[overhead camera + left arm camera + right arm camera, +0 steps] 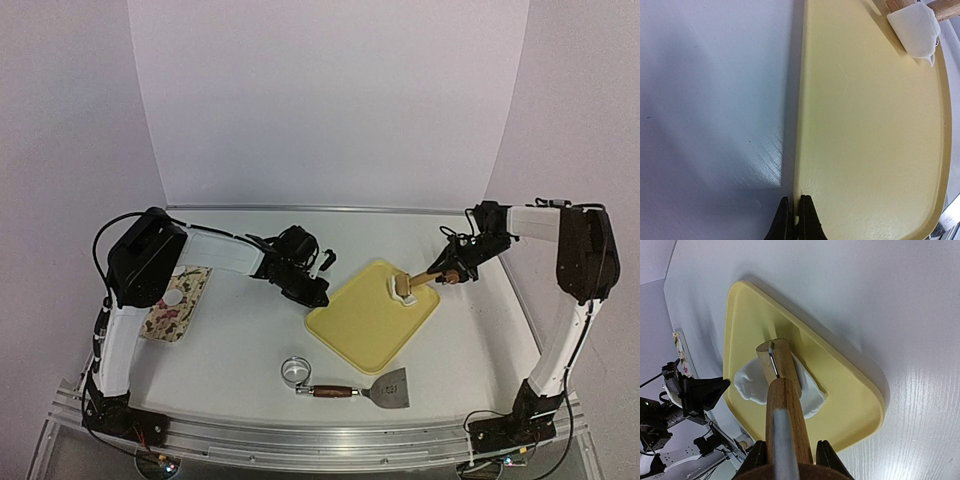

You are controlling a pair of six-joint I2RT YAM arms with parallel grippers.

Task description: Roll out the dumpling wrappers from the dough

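Yellow tray (365, 325) sits mid-frame. White dough (403, 291) lies at its upper right corner under a wooden roller (425, 279), which the right gripper (454, 273) grips. The left gripper (315, 297), pinched closed, meets the tray's left edge. A scraper (385, 388) lies just below.

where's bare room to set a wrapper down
Free: near half of the yellow tray, between the left gripper at its left edge and the dough; the table between floral mat and ring cutter. Crowded: the tray's far corner under the roller, and around the scraper.
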